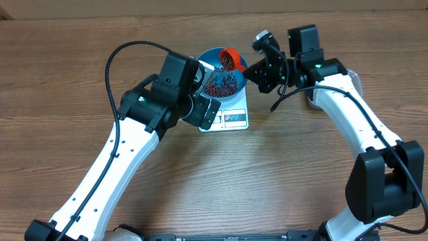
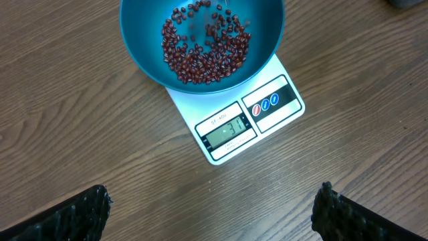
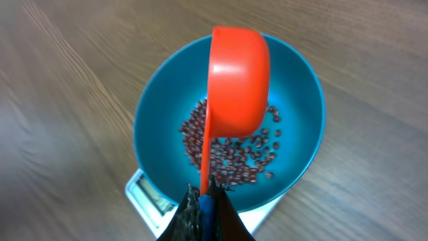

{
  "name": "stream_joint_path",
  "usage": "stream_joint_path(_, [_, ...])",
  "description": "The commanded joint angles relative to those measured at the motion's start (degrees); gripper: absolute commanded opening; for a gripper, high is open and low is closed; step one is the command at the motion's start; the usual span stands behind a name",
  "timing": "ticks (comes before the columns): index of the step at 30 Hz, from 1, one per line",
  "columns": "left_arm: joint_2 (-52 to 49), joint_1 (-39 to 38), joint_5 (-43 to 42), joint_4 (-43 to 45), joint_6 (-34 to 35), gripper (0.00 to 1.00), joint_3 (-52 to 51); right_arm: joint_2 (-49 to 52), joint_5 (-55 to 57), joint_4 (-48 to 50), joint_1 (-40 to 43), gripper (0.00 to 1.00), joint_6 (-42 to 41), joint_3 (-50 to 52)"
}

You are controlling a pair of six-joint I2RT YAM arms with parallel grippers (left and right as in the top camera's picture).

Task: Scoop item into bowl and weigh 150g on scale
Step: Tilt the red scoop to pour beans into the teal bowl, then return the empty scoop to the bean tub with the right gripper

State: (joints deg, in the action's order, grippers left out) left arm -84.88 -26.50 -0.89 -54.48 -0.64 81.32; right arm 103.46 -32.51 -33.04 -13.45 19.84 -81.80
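The blue bowl (image 1: pixel 208 56) stands on the white scale (image 1: pixel 235 119), whose display (image 2: pixel 227 129) is lit. Dark red-brown beans (image 2: pixel 204 50) lie in a loose layer over the bowl's bottom. My right gripper (image 3: pixel 207 194) is shut on the handle of an orange scoop (image 3: pixel 239 80). The scoop is tipped sideways over the bowl (image 3: pixel 157 120), above the beans (image 3: pixel 234 157). My left gripper (image 2: pixel 214 201) is open and hovers over the scale's left edge, with nothing between its fingers.
A pale, clear container edge (image 1: pixel 356 79) shows behind the right arm at the right. The left arm's black cable (image 1: pixel 117 60) loops over the table at the left. Bare wooden tabletop (image 1: pixel 254 181) surrounds the scale.
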Motion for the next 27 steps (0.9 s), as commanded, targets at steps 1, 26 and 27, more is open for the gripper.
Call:
stream_joint_path(1, [0.1, 0.2, -0.6, 0.1, -1.1, 1.00, 0.9, 0.1, 7.3, -0.2, -2.2, 0.04, 10.1, -1.7])
stream_joint_path(26, [0.1, 0.2, -0.6, 0.1, -1.1, 1.00, 0.9, -11.1, 24.2, -1.6, -7.5, 0.04, 14.1, -1.7])
stream_joint_path(27, [0.1, 0.2, -0.6, 0.1, -1.1, 1.00, 0.9, -11.8, 25.6, -2.3, -7.5, 0.04, 12.9, -1.7])
